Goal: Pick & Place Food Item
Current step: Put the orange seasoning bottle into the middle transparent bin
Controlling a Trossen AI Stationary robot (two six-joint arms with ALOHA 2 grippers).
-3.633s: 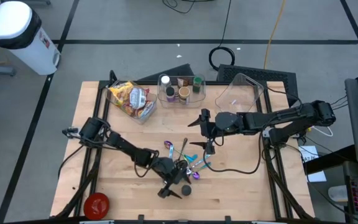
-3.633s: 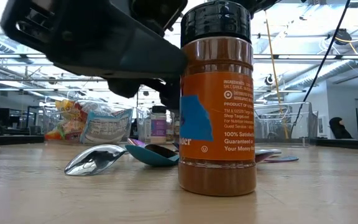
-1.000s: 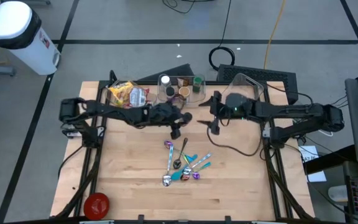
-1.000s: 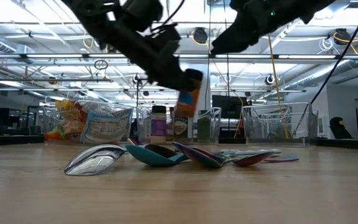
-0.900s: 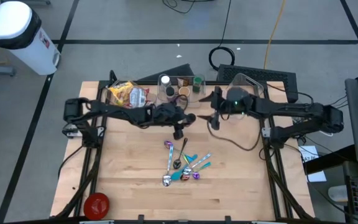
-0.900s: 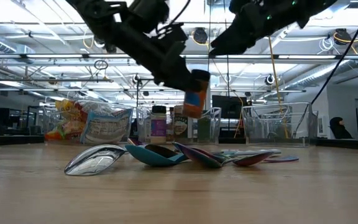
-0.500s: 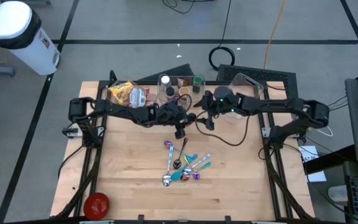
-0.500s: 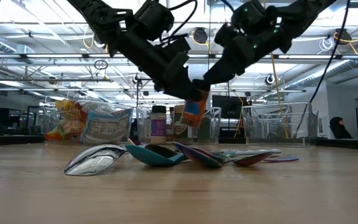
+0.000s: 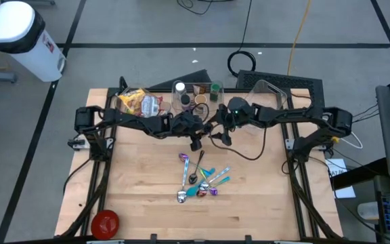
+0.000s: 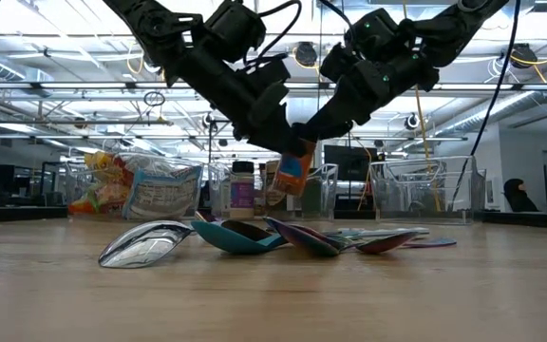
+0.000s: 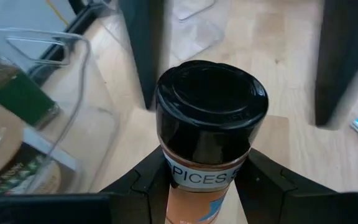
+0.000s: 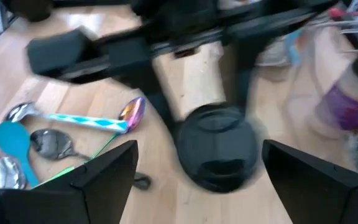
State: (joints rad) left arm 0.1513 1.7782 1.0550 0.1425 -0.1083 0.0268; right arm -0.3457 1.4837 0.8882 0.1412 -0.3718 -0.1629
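An orange spice jar (image 10: 292, 177) with a black cap (image 11: 210, 104) hangs tilted over the table's middle, above the far side of the spoons, with my left gripper (image 9: 196, 137) shut on it. My right gripper (image 9: 220, 133) reaches in from the table's right and is open. In the right wrist view its two fingers (image 12: 98, 177) stand wide on either side of the jar's cap (image 12: 219, 154), apart from it. The cap points toward my right gripper. In the low view both grippers cover the jar's top. My left gripper pinches the jar's orange body just below the cap (image 11: 178, 178), one finger (image 11: 138, 185) on each side. The fingers come from the table's left, slanting down. The jar is lifted clear of the table and tilted, its bottom lower than its cap.
Several spoons (image 9: 199, 179) lie below and nearer the front edge. Along the far edge stand a bin of snack bags (image 9: 141, 106), a clear bin with spice jars (image 9: 196, 99) and a clear bare bin (image 9: 263, 99). A red round thing (image 9: 105, 221) sits front left.
My right gripper has come down and moved toward the far edge, up to the jar's cap, staying open. My left gripper has shut on the jar, carried it up and toward the far edge and then kept still; the jar hangs higher than before, now clear of the table.
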